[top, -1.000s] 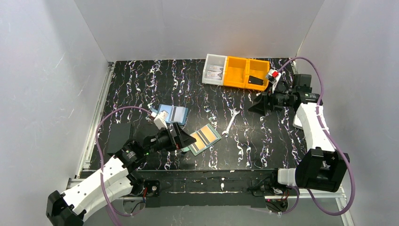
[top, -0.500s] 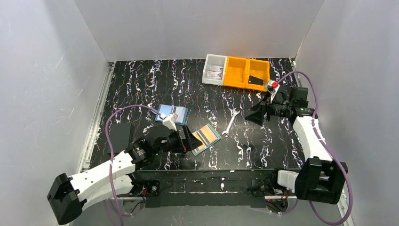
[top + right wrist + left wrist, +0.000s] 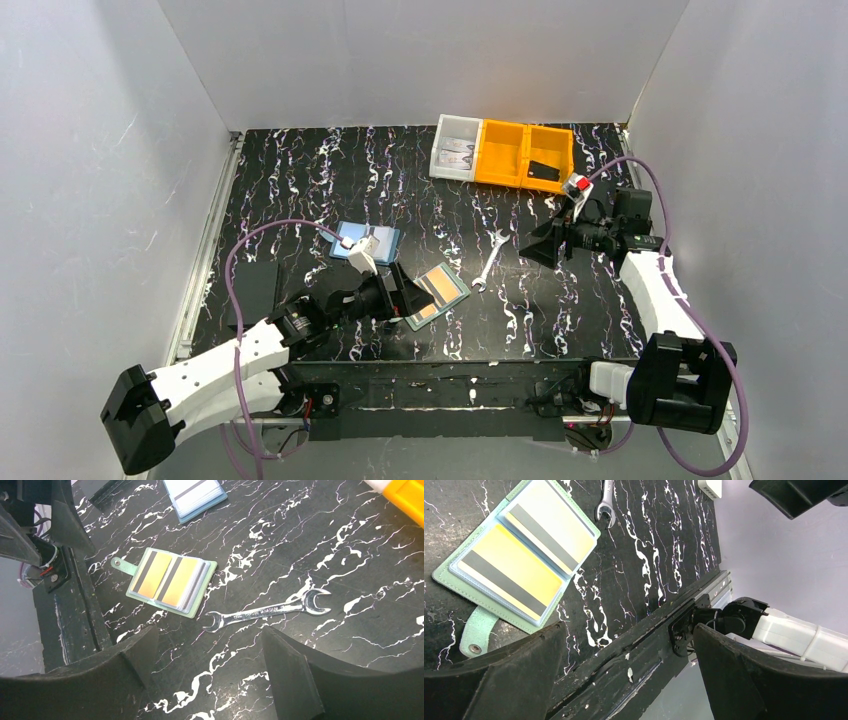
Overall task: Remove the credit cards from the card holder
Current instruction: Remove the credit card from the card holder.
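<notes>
Card holder [image 3: 437,292]: spread open and flat on table [image 3: 300,180], just below centre of top view; snap tab at lower left in left wrist view.
Credit cards [image 3: 166,578]: seated in both inner panels, orange-yellow faces with dark stripes up.
Left gripper [image 3: 627,626]: spread wide, nothing held, at holder's left edge in top view.
Right gripper [image 3: 207,630]: spread wide, nothing held, right of centre in top view, well apart from holder.
Wrench [image 3: 489,260]: flat between holder and right gripper.
</notes>
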